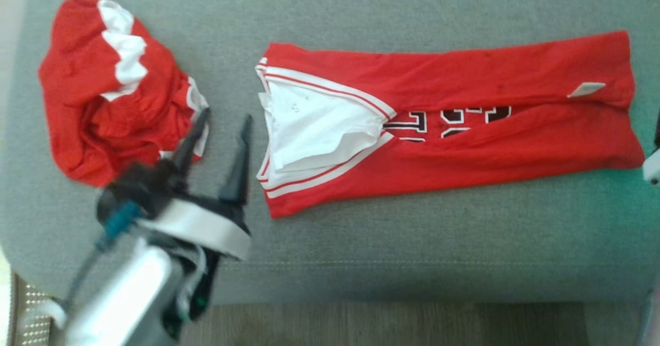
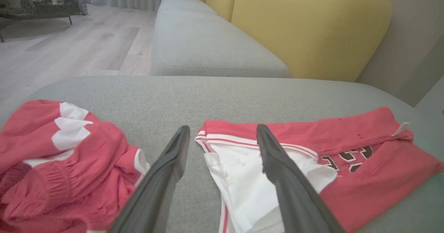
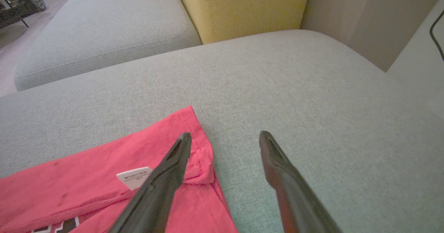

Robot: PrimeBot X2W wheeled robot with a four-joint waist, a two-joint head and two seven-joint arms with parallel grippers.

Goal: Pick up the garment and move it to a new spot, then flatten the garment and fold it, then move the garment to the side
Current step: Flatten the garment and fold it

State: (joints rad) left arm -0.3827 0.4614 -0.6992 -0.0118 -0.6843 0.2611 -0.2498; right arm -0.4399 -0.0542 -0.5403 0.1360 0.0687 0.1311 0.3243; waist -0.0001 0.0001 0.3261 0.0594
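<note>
left gripper [image 1: 227,114] gapes empty between crumpled red garment [image 1: 87,78] and folded jersey [image 1: 464,85]; right gripper [image 3: 224,135] gapes empty at its hem.

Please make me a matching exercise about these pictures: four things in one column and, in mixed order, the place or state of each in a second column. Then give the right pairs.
Things
1. long jersey
2. crumpled garment
3. left gripper
4. white label

Place or state
A. open, between the two red pieces
B. bunched up at the left end of the grey cushion
C. on the jersey, near its right end
D. laid out flat, long sides folded inward

Pairs: 1-D, 2-B, 3-A, 4-C
</note>
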